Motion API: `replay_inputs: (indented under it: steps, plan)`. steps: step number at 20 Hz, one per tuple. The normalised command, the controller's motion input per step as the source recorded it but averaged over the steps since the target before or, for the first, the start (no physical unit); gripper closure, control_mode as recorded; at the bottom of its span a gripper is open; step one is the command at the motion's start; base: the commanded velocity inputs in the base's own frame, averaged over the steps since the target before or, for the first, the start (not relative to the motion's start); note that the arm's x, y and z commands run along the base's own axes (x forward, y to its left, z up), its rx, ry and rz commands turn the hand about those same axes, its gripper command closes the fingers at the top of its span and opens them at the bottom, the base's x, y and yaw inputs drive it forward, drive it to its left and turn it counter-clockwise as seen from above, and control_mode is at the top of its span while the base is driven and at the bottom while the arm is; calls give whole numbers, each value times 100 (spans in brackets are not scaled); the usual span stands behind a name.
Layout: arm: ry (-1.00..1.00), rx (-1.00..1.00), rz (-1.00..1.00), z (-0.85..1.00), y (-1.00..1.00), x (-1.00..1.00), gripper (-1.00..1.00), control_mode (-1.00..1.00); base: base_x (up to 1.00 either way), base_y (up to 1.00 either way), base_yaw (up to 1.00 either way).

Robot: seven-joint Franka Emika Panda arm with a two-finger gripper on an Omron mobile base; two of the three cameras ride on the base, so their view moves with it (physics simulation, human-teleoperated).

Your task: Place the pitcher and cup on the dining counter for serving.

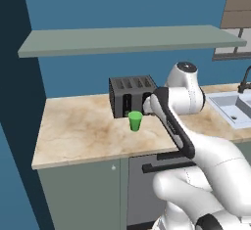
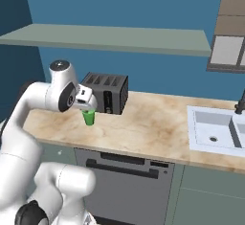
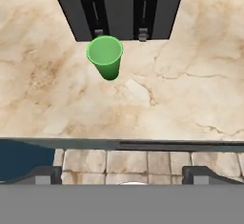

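Observation:
The cup (image 1: 135, 121) is a small bright green tumbler, upright on a marbled counter (image 1: 78, 131) just in front of a dark toaster (image 1: 130, 96). From the right base camera the cup (image 2: 88, 118) sits right under the arm's hand. In the hand view the cup (image 3: 106, 56) is ahead and slightly left of centre. My gripper (image 3: 121, 174) hovers above the counter's front edge, short of the cup. It is open, its dark fingertips (image 3: 43, 173) far apart with nothing between them. The pitcher and the dining counter are out of view.
The toaster (image 2: 106, 92) stands close behind the cup. A sink (image 2: 217, 130) with a dark faucet (image 2: 239, 102) lies to the right. A grey-green shelf (image 1: 127, 38) runs above the counter, and a dishwasher front (image 2: 122, 181) sits below it.

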Motion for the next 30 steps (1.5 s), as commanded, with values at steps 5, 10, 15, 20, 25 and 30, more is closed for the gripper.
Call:
replay_inputs:
  steps: [5,10,15,20,25,30]
  plan:
    - [9,0,-10,-51,0,52,-100,-100,0,0,0]
    - [2,0,-10,-42,2,47,-100,-100,0,0,0]
    - [0,0,-7,-12,3,39,-100,-100,0,0,0]
    - [0,1,-3,-8,0,21,-100,-100,0,0,0]
    - [0,5,-2,-29,0,6,-100,-100,0,0,0]
    - [0,7,-3,-46,0,7,-100,-100,0,0,0]
